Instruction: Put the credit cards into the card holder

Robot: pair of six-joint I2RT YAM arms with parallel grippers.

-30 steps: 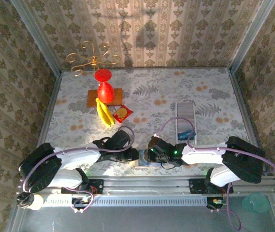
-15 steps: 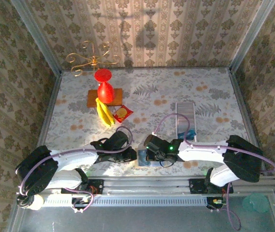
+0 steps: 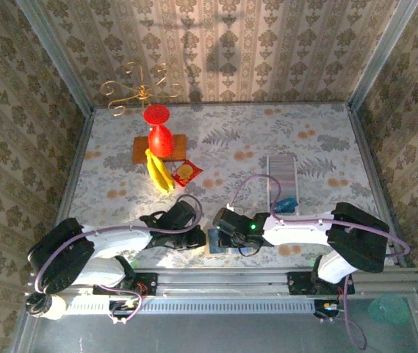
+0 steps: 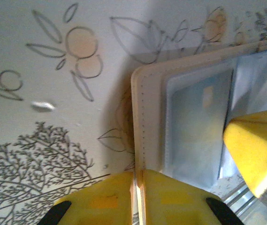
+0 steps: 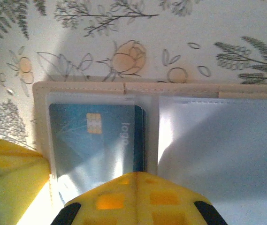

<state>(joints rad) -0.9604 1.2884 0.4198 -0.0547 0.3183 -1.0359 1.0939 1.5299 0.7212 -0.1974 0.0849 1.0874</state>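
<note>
The card holder (image 4: 140, 131) lies opened flat at the near edge of the surface (image 3: 231, 147), about midway along it, between the two arms. The left gripper (image 4: 135, 192) is clamped on the holder's stitched outer border. The thin tan edge runs down between its yellow pads, most likely to pin the holder open and stop it sliding.

The right gripper (image 5: 133, 194) has its jaws together at the near end of a credit card (image 5: 95, 136). That card sits almost fully inside a clear pocket (image 5: 217, 140)-type sleeve on the holder's left half. Whether the pads pinch the card or only press on it I cannot tell. My judgement is that this is the last push to seat it.

The holder's cover looks like soft, matte, leather-like material with a fine seam, and its corners are rounded. The sleeves are glossy, slightly wrinkled film that catches glare. The card is stiff, flat, blue plastic with a gold chip and pale lettering.

What appears to be a crumpled blue packet or cloth lies at the near end of a whitish ribbed tray (image 3: 280, 173), toward the right side of the surface.
</note>
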